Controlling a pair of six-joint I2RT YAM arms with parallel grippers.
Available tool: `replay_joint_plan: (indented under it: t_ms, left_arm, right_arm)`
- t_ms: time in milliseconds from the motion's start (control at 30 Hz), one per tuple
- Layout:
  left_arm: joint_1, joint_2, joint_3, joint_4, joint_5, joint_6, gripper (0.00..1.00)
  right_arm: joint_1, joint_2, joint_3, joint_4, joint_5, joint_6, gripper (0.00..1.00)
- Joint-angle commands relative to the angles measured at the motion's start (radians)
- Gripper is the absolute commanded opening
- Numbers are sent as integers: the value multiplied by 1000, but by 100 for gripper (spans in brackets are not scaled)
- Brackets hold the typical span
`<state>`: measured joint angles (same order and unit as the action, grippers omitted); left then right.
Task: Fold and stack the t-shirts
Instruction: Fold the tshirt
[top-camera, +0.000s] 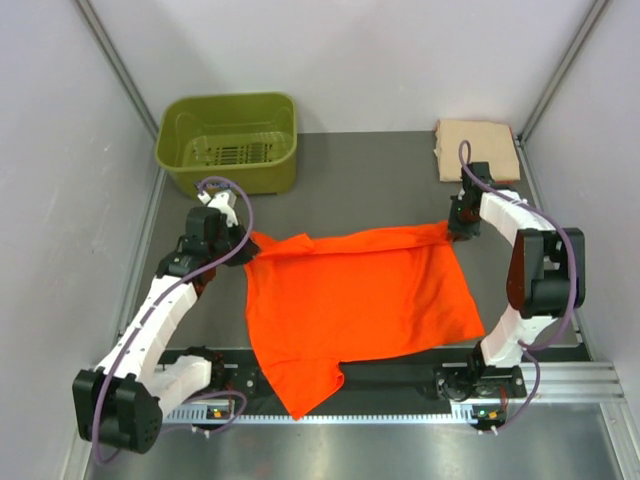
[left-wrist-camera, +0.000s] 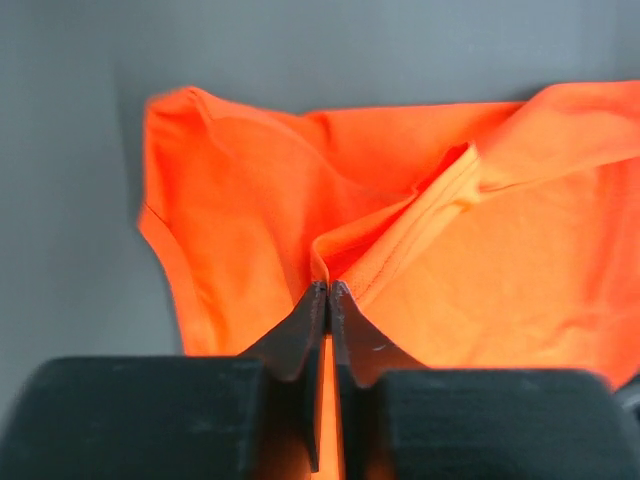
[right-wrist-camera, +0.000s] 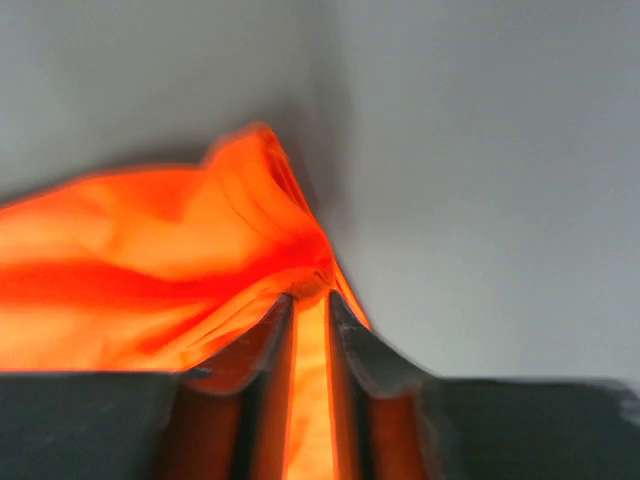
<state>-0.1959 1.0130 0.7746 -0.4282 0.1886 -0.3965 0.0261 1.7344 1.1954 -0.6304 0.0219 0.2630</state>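
Now orange shirt (top-camera: 360, 290) lies stretched left-right; left gripper (top-camera: 244, 245) clamps its far-left corner, right gripper (top-camera: 457, 231) its far-right corner, right jaws slightly parted on cloth.

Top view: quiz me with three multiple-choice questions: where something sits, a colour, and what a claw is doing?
1. The folded peach-tan t-shirt lies: A) far right corner B) near left corner C) dead centre.
2. The basket is: A) blue B) olive green C) red.
3. The left gripper is: A) wide open B) shut on nothing C) shut on the orange t-shirt.
Answers: A, it lies far back on the right; B, its plastic looks green; C, cloth sits pinched in its shut jaws.
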Motion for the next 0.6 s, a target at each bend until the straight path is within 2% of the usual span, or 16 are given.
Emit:
replay_joint_plan:
  t_ms: [0, 33, 67, 133, 167, 200, 267, 367, 500, 567]
  left_arm:
    - [-5, -51, -26, -29, 47, -102, 12]
    - [-8, -57, -28, -35, 54, -111, 25]
    - [-8, -66, -23, -58, 45, -114, 41]
    - [-10, -88, 6, -76, 17, -88, 54]
    - [-8, -94, 18, -84, -1, -68, 57]
    - [-10, -94, 43, -89, -53, -30, 61]
    - [-7, -74, 64, -95, -109, -2, 63]
    - [-5, 40, 118, -76, -153, 51, 60]
    - [6, 263, 259, -61, -112, 154, 58]
    - [19, 315, 291, -57, -104, 171, 57]
  right_arm:
    - [-15, -81, -26, -49, 35, 28, 24]
    - [-15, -88, -29, -51, 38, 31, 29]
    - [-15, -104, -33, -42, 36, 30, 39]
    - [-15, -114, -23, 4, 41, 22, 49]
    - [-15, -118, -10, 17, 49, 27, 60]
    - [-17, -116, 1, 27, 40, 34, 64]
    - [-15, -96, 33, 61, -18, 48, 66]
    - [-15, -52, 67, 75, -91, 64, 66]
    - [-14, -30, 62, 130, -126, 51, 66]
    - [-15, -1, 87, 132, -146, 51, 67]
